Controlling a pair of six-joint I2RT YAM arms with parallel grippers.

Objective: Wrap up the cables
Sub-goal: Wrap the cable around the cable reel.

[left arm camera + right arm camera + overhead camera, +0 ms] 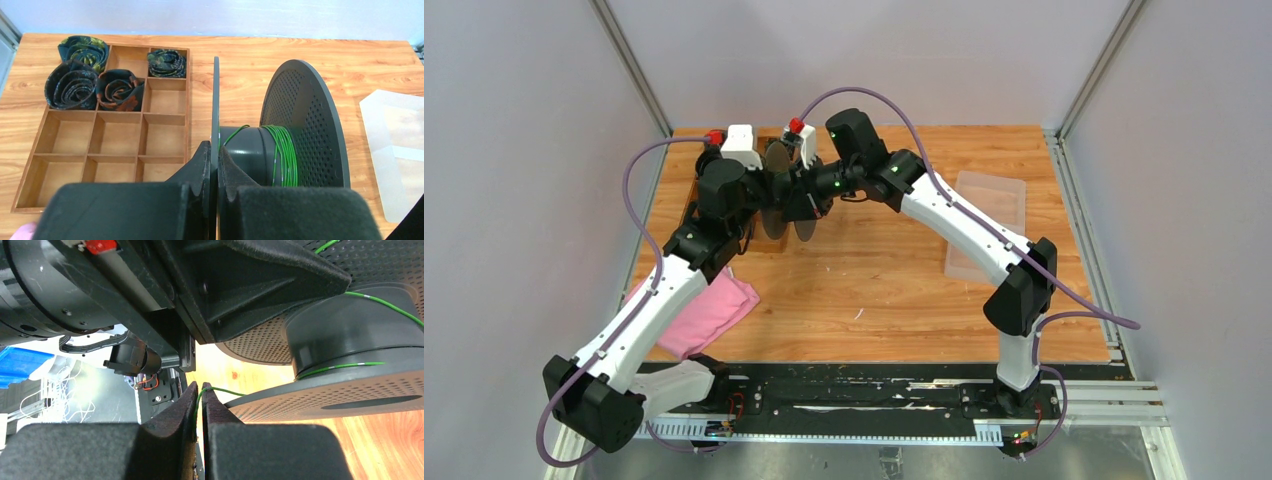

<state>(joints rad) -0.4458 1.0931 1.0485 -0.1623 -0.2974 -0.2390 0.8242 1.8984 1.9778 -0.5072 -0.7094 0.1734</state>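
Progress first: cables (pixel 285 155), thin green wire, are partly wound. A tight band of turns sits on the hub of the black spool (pixel 305 100), hard against the perforated far flange. The rest of the hub toward the near flange is bare, w/ one loose strand crossing it. So I judge winding to be under way, not finished. How much wire is left off the spool I can't tell, since no view shows the free end.

Left gripper (pixel 216 152): fingers closed nearly all the way, clamped on the thin edge of the near flange, steadying the spool. Right gripper (pixel 200 390): fingers pinched together on the green strand, which runs from btwn the pads across to the spool.

Containers: wooden divider tray (pixel 189 100) sits just beside the spool on the table. It holds four rolled dark patterned ties (pixel 72 87). In the left wrist view, one is in the far-right cell, one at the far-left corner, and two sit side by side in the next row, left & middle. Other cells hold nothing. Clear plastic sheet (pixel 395 150) lies flat on the spool's other side.
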